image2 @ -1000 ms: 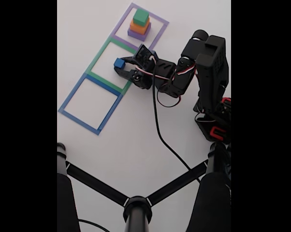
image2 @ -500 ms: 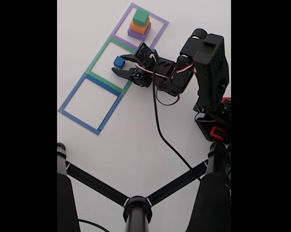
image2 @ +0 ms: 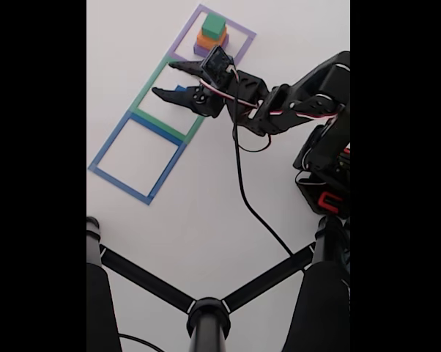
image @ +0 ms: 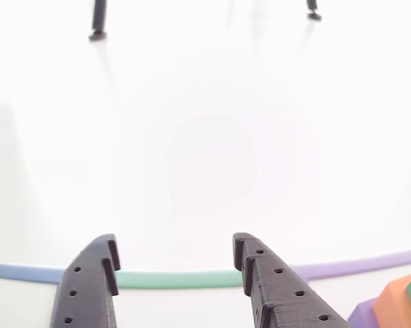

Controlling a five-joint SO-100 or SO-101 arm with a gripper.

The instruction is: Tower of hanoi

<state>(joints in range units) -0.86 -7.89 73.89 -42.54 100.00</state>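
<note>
Now that the gripper point(image2: 162, 79) has let go and lifted with jaws spread empty, the blue cube point(image2: 179, 89) sits in the green tape square point(image2: 149, 86), so the first move looks done.

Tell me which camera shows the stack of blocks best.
The fixed view: the stack stands whole inside the purple tape outline, green on orange on purple, just beyond the open gripper. The other view catches only its edge at the lower right corner, cut off by the frame.
</note>
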